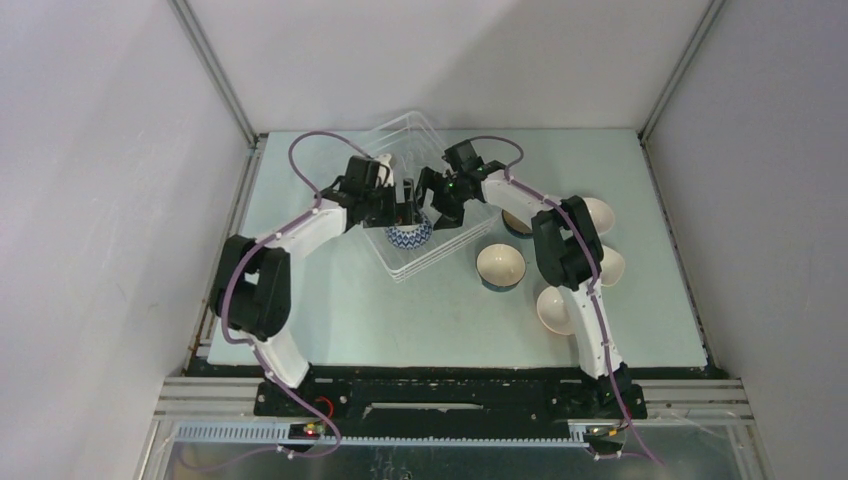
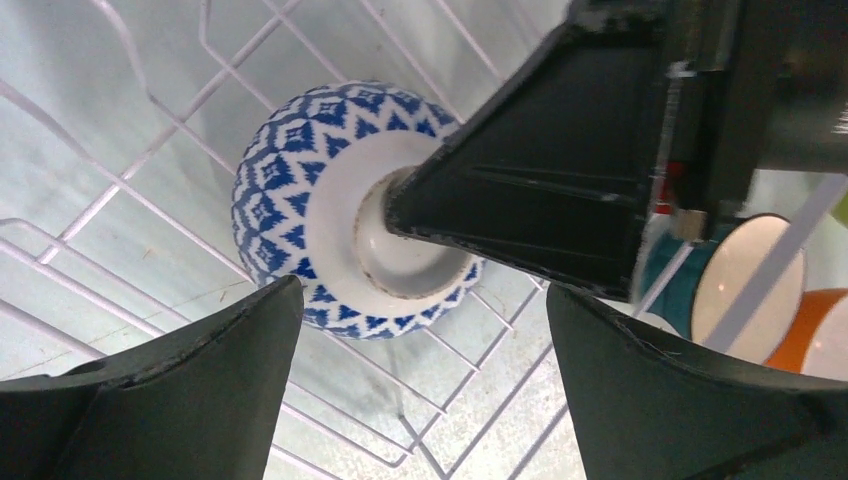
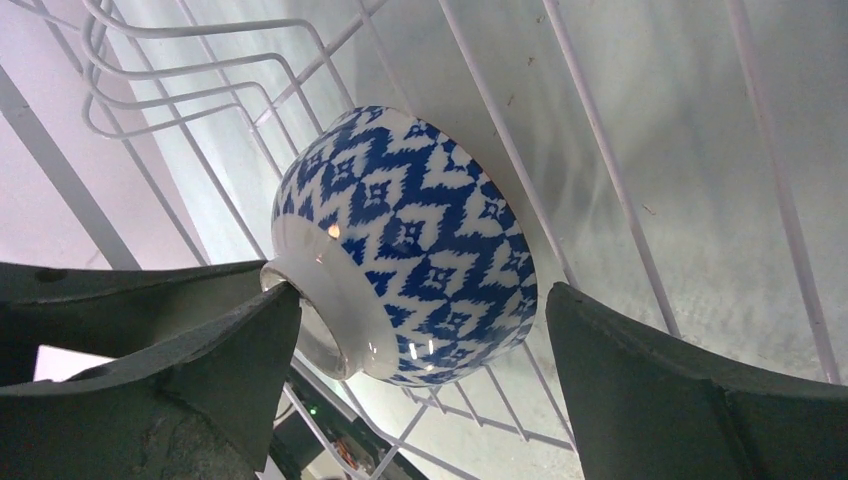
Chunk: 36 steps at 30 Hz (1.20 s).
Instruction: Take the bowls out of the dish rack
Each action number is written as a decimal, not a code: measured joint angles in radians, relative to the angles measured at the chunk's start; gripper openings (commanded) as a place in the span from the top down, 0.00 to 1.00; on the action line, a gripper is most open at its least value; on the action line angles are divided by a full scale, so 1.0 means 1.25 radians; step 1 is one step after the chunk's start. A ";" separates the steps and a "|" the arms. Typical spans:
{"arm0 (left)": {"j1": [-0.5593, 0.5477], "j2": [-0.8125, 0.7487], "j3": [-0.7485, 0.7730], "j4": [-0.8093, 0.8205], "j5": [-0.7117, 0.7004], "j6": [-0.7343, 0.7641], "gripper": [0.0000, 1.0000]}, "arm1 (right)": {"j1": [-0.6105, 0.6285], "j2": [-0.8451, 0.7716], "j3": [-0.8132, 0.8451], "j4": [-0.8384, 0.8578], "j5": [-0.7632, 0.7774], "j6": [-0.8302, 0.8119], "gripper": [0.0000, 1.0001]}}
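A blue-and-white patterned bowl point(image 1: 409, 238) lies on its side among the tines of the white wire dish rack point(image 1: 425, 135). In the right wrist view the bowl point(image 3: 420, 240) sits between my right gripper's point(image 3: 420, 300) open fingers, and the left finger point(image 3: 230, 350) touches its white foot ring. My left gripper point(image 2: 425, 400) is open over the bowl point(image 2: 285, 190), with part of the bowl between its fingers. One finger point(image 2: 540, 190) of the right gripper covers the bowl's foot there. From above, both grippers, left point(image 1: 404, 214) and right point(image 1: 433, 214), meet over the bowl.
Several bowls stand upright on the table right of the rack, among them one point(image 1: 500, 265) close to the rack and another point(image 1: 556, 310) beside the right arm. The left wrist view shows a teal bowl point(image 2: 665, 290) and an orange one point(image 2: 810, 335) beyond the rack.
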<state>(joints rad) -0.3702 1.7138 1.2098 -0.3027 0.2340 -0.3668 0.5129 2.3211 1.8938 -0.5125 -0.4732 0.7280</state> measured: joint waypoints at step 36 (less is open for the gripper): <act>0.072 0.089 -0.032 0.210 0.130 0.043 0.11 | -0.024 -0.041 -0.168 0.357 -0.112 0.151 0.25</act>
<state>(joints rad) -0.2802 1.8256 1.1698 -0.0406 0.3969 -0.3130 0.4828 2.2696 1.6840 -0.0662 -0.6136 0.9165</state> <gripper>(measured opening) 0.976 0.777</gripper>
